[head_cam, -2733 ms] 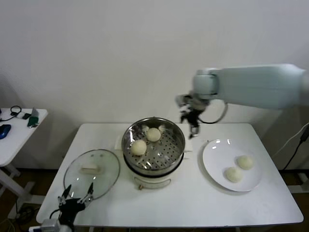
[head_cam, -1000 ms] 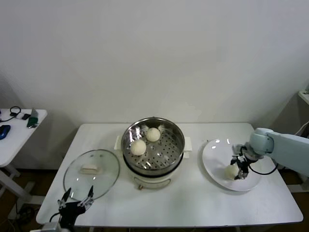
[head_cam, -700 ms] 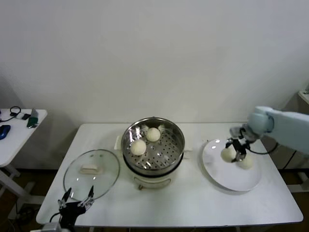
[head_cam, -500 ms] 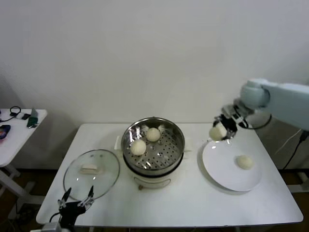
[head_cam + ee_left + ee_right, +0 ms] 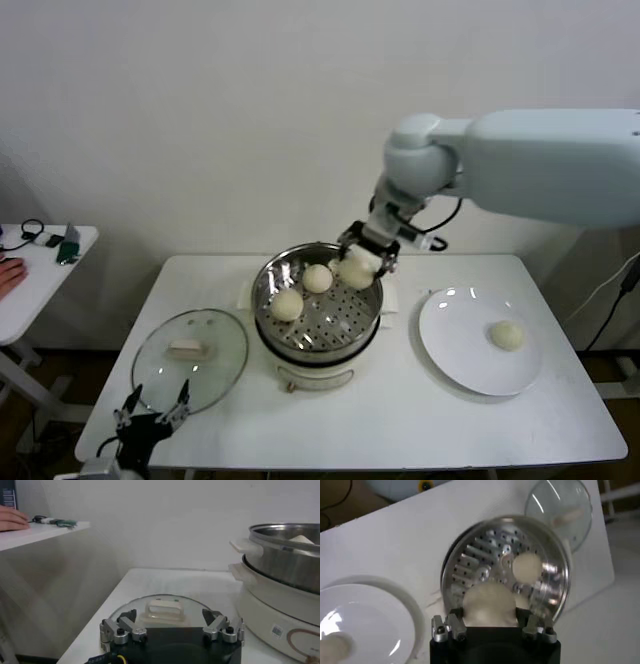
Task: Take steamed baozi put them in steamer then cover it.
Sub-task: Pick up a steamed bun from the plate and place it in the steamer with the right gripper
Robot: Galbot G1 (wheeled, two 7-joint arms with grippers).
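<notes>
- carried from the flat white plate point(image 5: 480, 345), a cream-white round baozi point(image 5: 356, 270) hangs over the shiny steel steamer point(image 5: 318, 300), held in the right gripper point(image 5: 360, 262) fingers.
- two buns sit inside; one remains plated.
- left gripper point(image 5: 150, 415) fingers spread wide beside the clear glass cover point(image 5: 190, 358) on the white table point(image 5: 400, 420).

Left tool point(image 5: 171, 630) open over cover point(image 5: 162, 611); steamer point(image 5: 282, 560) beside.

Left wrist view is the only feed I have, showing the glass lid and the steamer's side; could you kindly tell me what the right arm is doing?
Observer: The right gripper is above the steamer, shut on a baozi.
Operator: How many buns are inside already?
Observer: Two baozi sit on the perforated tray.
Operator: Are any waiting elsewhere?
Observer: One baozi remains on the white plate, on the steamer's right.
</notes>
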